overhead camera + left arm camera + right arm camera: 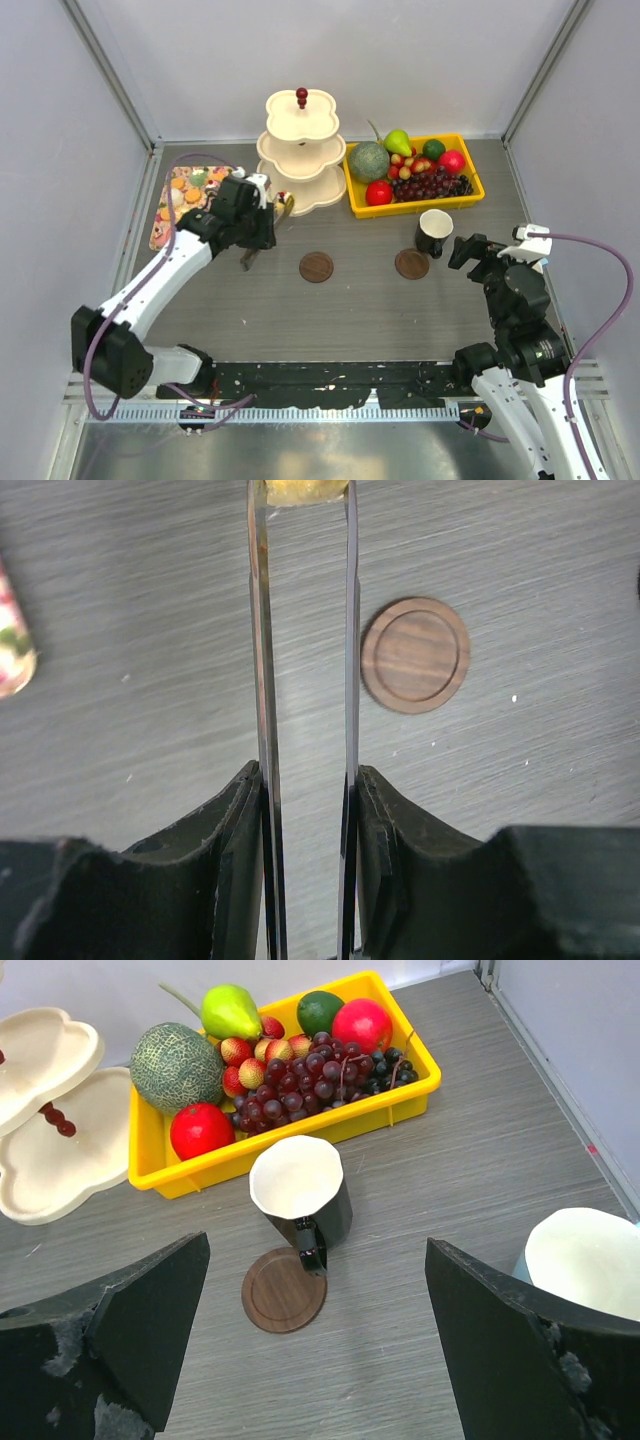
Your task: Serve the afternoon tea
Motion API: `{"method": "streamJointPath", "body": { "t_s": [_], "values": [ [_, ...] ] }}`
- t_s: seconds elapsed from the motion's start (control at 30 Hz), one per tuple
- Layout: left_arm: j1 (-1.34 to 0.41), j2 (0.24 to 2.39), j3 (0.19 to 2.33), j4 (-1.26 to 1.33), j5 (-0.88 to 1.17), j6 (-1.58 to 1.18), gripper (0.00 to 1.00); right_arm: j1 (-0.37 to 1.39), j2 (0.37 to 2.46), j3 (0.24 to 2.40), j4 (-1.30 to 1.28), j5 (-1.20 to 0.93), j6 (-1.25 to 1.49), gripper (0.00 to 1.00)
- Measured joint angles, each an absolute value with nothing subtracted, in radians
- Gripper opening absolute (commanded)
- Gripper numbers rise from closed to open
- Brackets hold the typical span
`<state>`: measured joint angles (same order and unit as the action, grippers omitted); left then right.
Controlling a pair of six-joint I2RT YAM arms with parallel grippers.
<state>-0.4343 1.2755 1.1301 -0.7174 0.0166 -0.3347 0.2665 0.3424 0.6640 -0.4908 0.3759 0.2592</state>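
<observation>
One black mug (298, 1188), cream inside, yellow sweet (305, 490) pinched in tongs (262, 660)

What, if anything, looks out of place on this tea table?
The black mug stands just behind the wooden coaster on the right side rather than on it, so the coaster lies bare. Nothing looks spilled or broken.

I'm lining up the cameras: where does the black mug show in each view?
Top external: black mug right of centre, just below the yellow tray.
Left wrist: not in it.
Right wrist: black mug mid-frame, again just below the yellow tray.
Shared landmark: the yellow tray.
</observation>
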Motion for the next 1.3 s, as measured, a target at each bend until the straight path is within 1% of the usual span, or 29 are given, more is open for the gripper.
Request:
{"method": "streamJointPath", "body": {
  "t_s": [0.23, 0.43, 0.77, 1.0, 1.3],
  "values": [
    [-0.540, 1.487, 1.191, -0.554, 0.029, -0.297, 0.30, 0.266, 0.299, 0.665, -0.506, 0.397, 0.239, 0.96],
    [-0.557, 1.648, 1.298, -0.466, 0.024, -0.273, 0.30, 0.266, 0.279, 0.665, -0.507, 0.421, 0.231, 0.96],
    [-0.570, 1.779, 1.380, -0.374, 0.009, -0.254, 0.29, 0.267, 0.274, 0.662, -0.506, 0.438, 0.215, 0.96],
    [-0.576, 1.863, 1.414, -0.359, -0.035, -0.253, 0.30, 0.267, 0.274, 0.660, -0.505, 0.440, 0.212, 0.96],
    [-0.576, 1.938, 1.489, -0.349, -0.080, -0.254, 0.34, 0.267, 0.274, 0.657, -0.505, 0.441, 0.212, 0.96]
  ]
}}
